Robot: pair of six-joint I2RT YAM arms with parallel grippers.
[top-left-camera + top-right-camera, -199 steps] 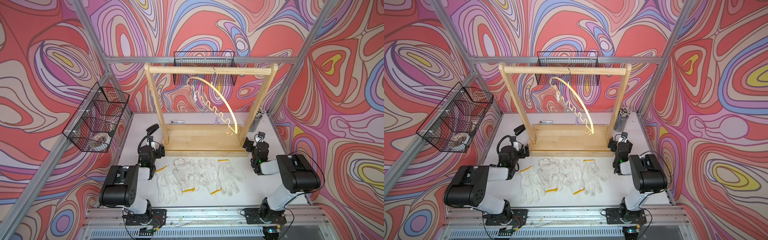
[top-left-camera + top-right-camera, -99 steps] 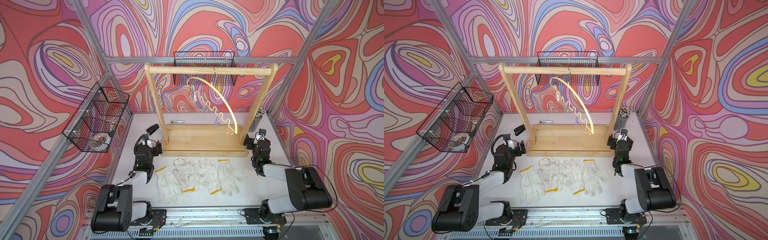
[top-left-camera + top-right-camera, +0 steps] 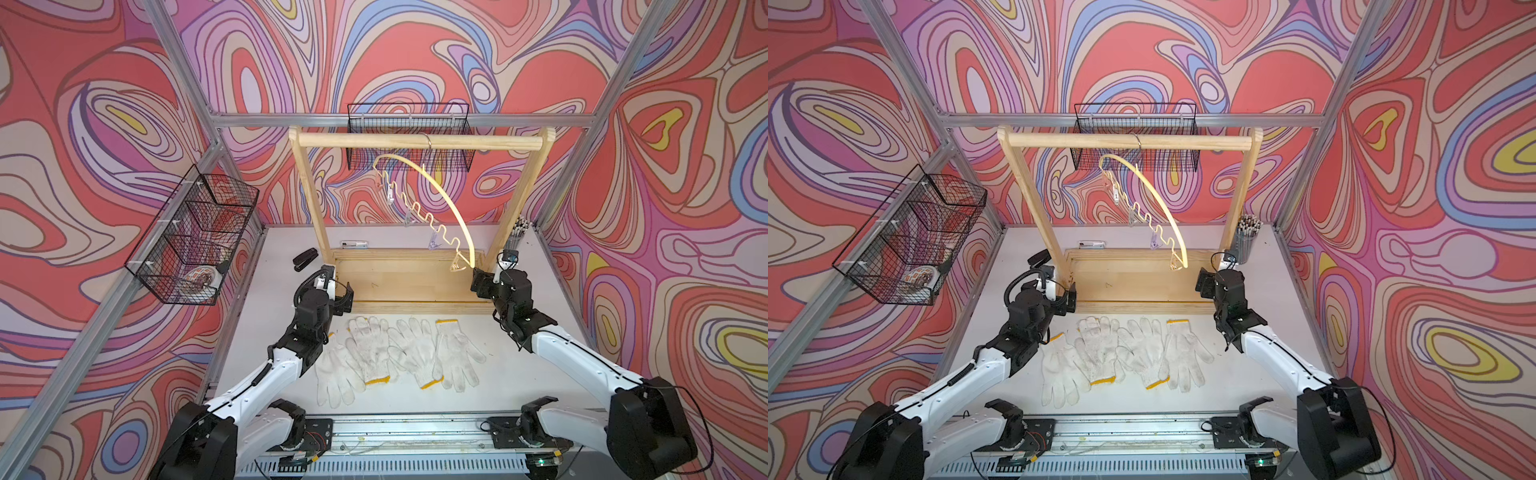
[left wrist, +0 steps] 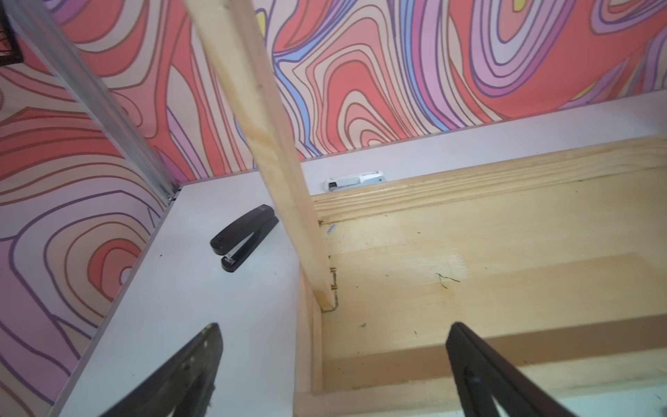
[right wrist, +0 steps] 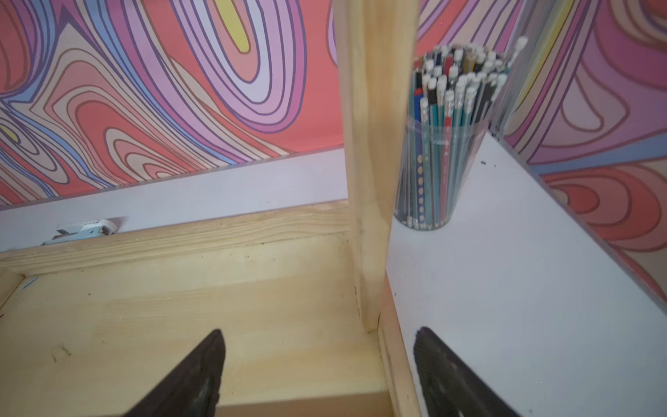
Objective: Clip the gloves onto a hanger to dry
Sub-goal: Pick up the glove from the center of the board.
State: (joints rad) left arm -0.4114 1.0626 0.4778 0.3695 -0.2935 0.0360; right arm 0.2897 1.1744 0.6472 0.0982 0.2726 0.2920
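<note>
Four white knitted gloves (image 3: pixel 374 349) with yellow-edged cuffs, soft and slightly grubby, lie flat and overlapping in a row on the smooth white table (image 3: pixel 519 382), unmoved over the last second. Behind and above them the pale yellow hanger (image 3: pixel 454 210), a thin arch over a wavy bar with small dangling clips, hangs askew by its metal hook from the wooden rail frame (image 3: pixel 478 143). Both arms have unfolded and stretched forward. The left gripper (image 4: pixel 334 328) and right gripper (image 5: pixel 318 330) now hover near the feet of the frame's uprights, jaws apart, holding nothing. This looks like an opening reach; no glove is lifted or clipped yet.
</note>
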